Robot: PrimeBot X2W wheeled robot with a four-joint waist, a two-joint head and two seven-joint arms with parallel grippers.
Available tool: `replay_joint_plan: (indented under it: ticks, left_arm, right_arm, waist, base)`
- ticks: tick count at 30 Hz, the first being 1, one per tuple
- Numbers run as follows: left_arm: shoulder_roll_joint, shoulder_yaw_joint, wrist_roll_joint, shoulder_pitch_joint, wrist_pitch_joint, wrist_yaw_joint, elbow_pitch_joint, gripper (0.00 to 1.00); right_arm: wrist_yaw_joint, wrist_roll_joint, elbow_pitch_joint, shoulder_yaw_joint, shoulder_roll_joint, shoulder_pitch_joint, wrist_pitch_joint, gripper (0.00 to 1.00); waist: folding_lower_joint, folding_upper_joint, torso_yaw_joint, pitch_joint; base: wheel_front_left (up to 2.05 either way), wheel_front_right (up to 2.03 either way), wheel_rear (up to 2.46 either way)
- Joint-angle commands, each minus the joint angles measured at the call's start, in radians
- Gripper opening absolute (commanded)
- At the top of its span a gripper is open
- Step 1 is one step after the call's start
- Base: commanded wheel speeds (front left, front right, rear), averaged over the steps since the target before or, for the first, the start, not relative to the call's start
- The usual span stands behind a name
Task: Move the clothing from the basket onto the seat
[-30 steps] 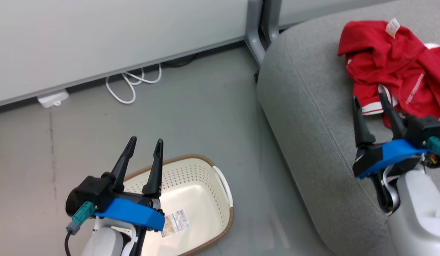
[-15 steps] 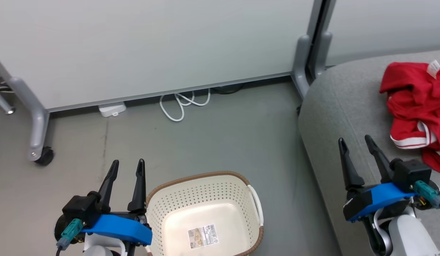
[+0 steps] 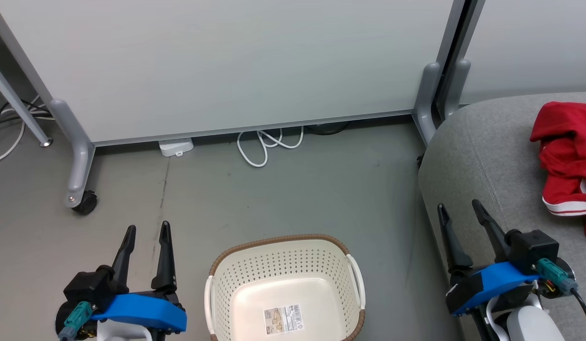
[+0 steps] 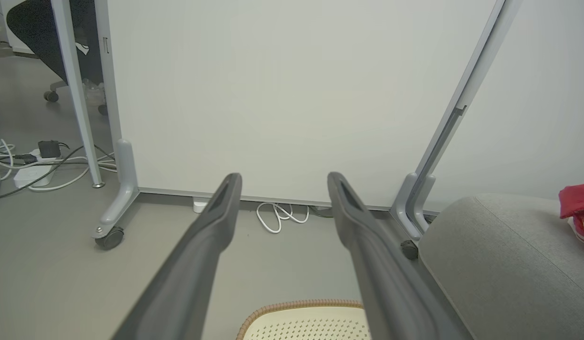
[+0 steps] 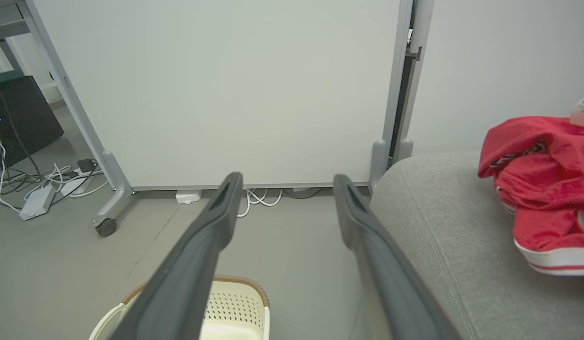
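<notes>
Clothing is lying bunched on the seat. Left hand is hanging released, empty; basket is showing bare floor; right hand is hovering spread over the seat edge. Risk: a swinging finger snagging trim, dragging fabric floorward.

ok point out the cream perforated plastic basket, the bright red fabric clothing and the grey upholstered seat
cream perforated plastic basket [image 3: 283,260], head view, far perforated wall
bright red fabric clothing [image 3: 565,156], head view, middle of the heap
grey upholstered seat [image 3: 487,156], head view, bare cushion top
</notes>
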Motion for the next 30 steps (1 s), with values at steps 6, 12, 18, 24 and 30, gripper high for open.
replay_joint_plan:
  ticks: [6, 12, 18, 24, 30]
  left_arm:
    - [-0.002, 0.011, 0.007, 0.013, -0.002, -0.002, -0.002, 1.00]
    - [-0.006, 0.008, 0.006, 0.013, -0.002, -0.002, -0.006, 1.00]
    - [-0.015, -0.002, -0.002, 0.023, 0.004, 0.000, 0.018, 0.00]
    - [-0.023, 0.000, -0.038, 0.054, 0.017, 0.000, 0.049, 0.00]
    - [-0.026, 0.016, -0.141, 0.047, 0.047, 0.000, 0.037, 0.00]
  right_arm:
    - [0.000, -0.007, -0.012, -0.002, 0.009, 0.021, 0.005, 1.00]
    - [0.000, -0.001, -0.018, -0.004, 0.012, 0.024, 0.008, 1.00]
    - [0.000, 0.000, 0.011, -0.002, 0.012, 0.017, 0.009, 0.00]
    - [0.000, 0.042, 0.051, -0.008, 0.014, 0.035, 0.022, 0.00]
    - [0.000, 0.163, 0.044, -0.017, 0.014, 0.036, 0.042, 0.00]
  waist:
    - [0.0001, -0.0001, 0.003, 0.001]
    - [0.0001, -0.0001, 0.003, 0.007]
    - [0.0003, -0.0001, 0.003, 0.009]
    - [0.0002, -0.0001, 0.001, 0.008]
    - [0.0002, -0.0001, -0.003, 0.006]
  base:
    - [0.00, 0.00, 0.00]
    - [0.00, 0.00, 0.00]
    - [0.00, 0.00, 0.00]
    - [0.00, 0.00, 0.00]
    - [0.00, 0.00, 0.00]
